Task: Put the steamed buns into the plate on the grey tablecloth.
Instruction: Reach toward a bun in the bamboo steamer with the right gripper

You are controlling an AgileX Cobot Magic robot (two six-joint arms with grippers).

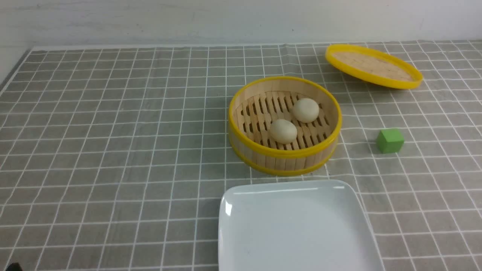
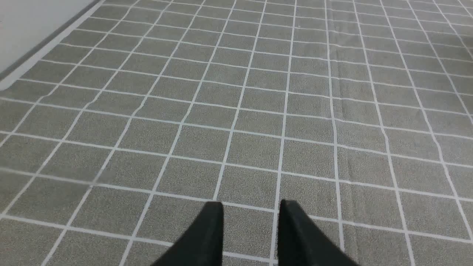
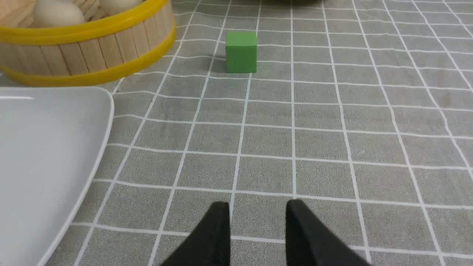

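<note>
Right wrist view: the fingers of the right gripper (image 3: pixel 258 221) stand apart with only grey tablecloth (image 3: pixel 317 147) seen between them; nothing is clamped. The left gripper (image 2: pixel 251 221) likewise has its fingers apart and unloaded, over another part of the cloth.

Relative to the right claw, the plate (image 1: pixel 297 229) lies to its left, and the bamboo steamer (image 1: pixel 284 163) stands farther ahead, just beyond the plate's far edge. Both steamed buns, the nearer bun (image 1: pixel 283 131) and the farther bun (image 1: pixel 305 110), rest on the slatted floor of the steamer. The plate is bare, so the transfer is judged to be at its start. Placing steamer and plate close together probably serves to keep each carry short; the lid (image 1: pixel 372 67) lies off, beyond the steamer and to its right, which leaves the buns accessible from above.

Edges: the yellow rim stands above the slats, so a vertical entry is advised. The plate's rim is shallow and should need little clearance. The green cube (image 3: pixel 241 51) sits ahead of the right claw (not a task item; route around it). Open cloth between claw and cube should allow the arm to lift before crossing leftward.
</note>
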